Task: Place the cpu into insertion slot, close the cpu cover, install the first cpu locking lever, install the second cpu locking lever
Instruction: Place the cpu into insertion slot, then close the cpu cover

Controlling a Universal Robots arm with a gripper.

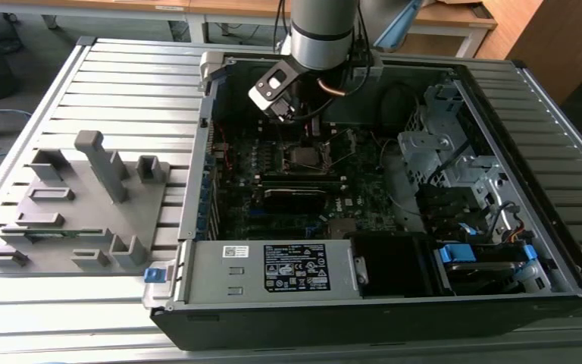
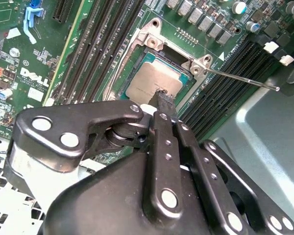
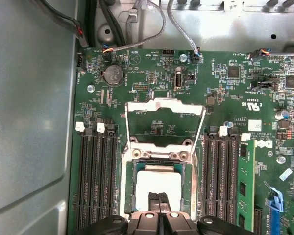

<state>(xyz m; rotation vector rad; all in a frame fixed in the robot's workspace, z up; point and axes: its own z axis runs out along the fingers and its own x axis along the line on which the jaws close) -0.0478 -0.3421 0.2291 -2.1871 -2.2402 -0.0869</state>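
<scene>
The cpu [image 2: 152, 81] lies flat in the insertion slot [image 2: 152, 38], its dull metallic top up; the first wrist view shows the cpu [image 3: 159, 182] in the slot's silver rim [image 3: 124, 186]. My gripper [image 2: 162, 97] is shut, its two black fingers pressed together with the tips on or just above the chip's edge. The cpu cover [image 3: 165, 104] stands swung open beyond the slot, green board showing through its window. A thin locking lever [image 2: 242, 79] sticks out free beside the socket. In the exterior view the gripper [image 1: 309, 127] hangs over the slot [image 1: 305, 157].
Long black memory slots [image 3: 95, 181] flank the socket on both sides, one holding a green memory stick [image 3: 244, 186]. Cables [image 3: 152, 19] hang along the case wall. A power supply [image 1: 270, 269] and drive cage [image 1: 442, 152] crowd the case. A grey fixture [image 1: 79, 197] sits on the exterior view's left.
</scene>
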